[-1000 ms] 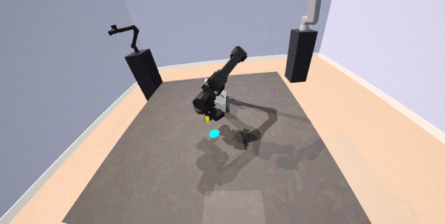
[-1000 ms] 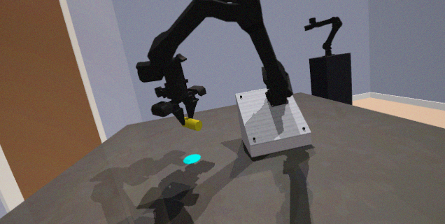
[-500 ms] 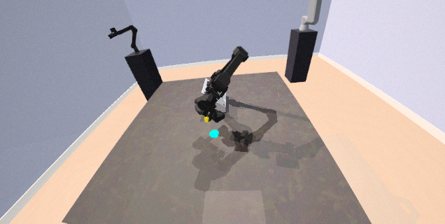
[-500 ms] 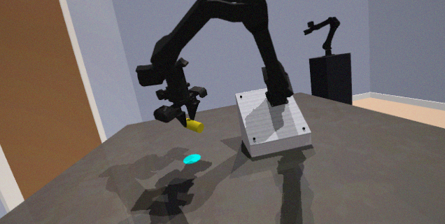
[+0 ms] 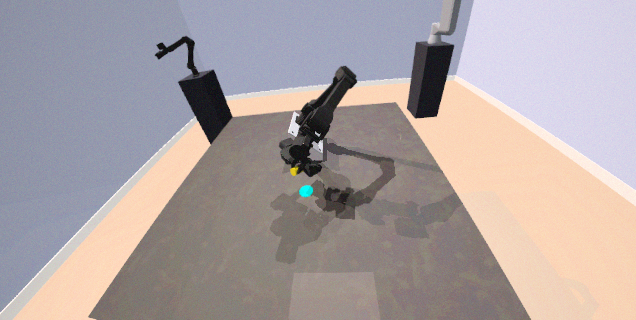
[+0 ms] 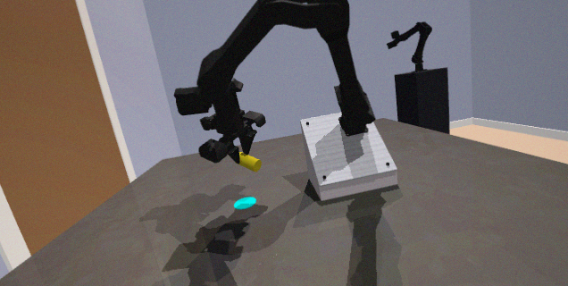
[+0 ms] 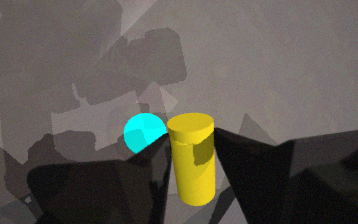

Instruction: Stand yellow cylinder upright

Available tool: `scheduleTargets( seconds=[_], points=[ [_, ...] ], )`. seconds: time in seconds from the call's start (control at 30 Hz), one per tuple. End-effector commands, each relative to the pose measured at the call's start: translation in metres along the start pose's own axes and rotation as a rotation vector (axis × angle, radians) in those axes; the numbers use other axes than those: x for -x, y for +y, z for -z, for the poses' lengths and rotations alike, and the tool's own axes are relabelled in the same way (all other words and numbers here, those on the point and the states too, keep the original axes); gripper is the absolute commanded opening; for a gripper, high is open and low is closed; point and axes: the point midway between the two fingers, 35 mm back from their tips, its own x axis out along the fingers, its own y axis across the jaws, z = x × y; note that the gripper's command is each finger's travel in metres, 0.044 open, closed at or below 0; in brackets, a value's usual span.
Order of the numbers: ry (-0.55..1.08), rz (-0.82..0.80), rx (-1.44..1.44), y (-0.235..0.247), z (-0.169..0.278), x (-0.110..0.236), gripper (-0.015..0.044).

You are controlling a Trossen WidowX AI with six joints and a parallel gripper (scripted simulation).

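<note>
The yellow tall cylinder is held in the air, tilted, with one end pointing down toward the arm's base side in the exterior view. My gripper is shut on it, one finger on each side. The cyan circle lies flat on the table, below the cylinder in the exterior view. In the wrist view it shows just left of the cylinder's near end, partly hidden by the left finger.
The arm's base stands on a pale tilted block on the grey table. Shadows of the arm fall around the circle. Two other arms on dark pedestals stand beyond the table.
</note>
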Motion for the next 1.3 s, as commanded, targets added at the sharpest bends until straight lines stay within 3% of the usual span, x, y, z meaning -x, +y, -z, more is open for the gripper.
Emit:
scheduleTargets(
  seconds=[0.0, 1.27],
  points=[
    [-0.024, 0.017, -0.004, -0.001, 0.0, -0.002, 0.0105],
    [-0.27, 0.119, -0.008, -0.002, -0.001, -0.012, 0.0105]
  ],
)
